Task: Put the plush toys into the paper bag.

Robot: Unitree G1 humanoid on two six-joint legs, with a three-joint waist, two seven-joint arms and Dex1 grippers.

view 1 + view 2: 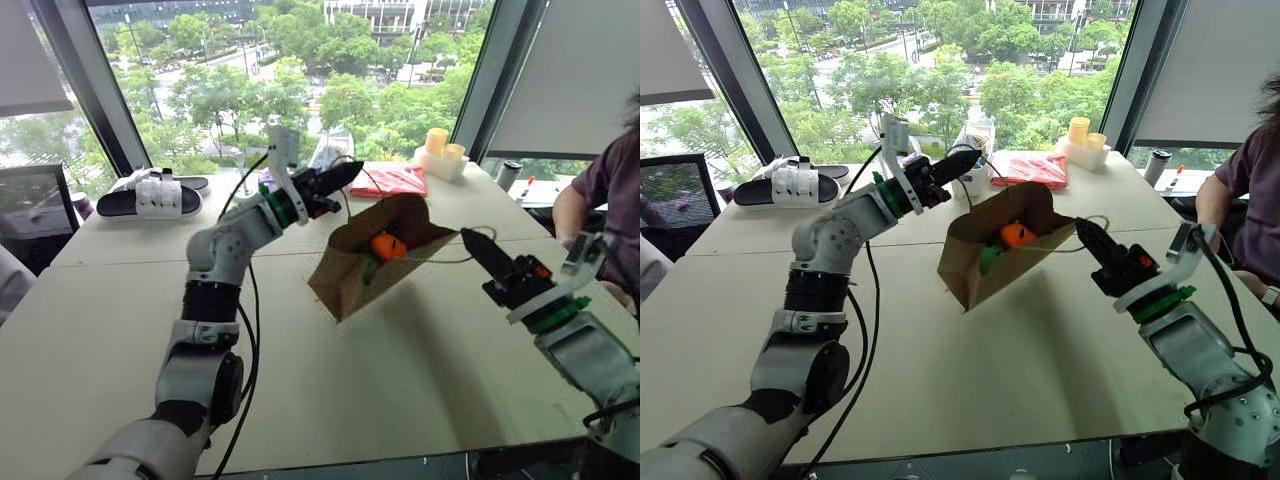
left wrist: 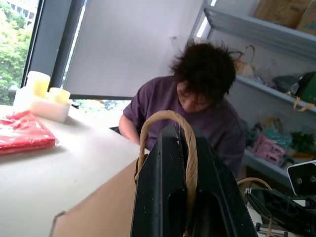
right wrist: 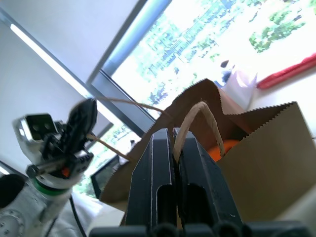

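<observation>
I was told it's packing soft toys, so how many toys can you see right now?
2, both inside the paper bag that the grippers hold up by its handles: the orange plush toy near the opening, the green plush toy just below it. The bag's walls could hide more.

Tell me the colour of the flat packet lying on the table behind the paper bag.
Red. The flat packet shows best in the left wrist view.
</observation>
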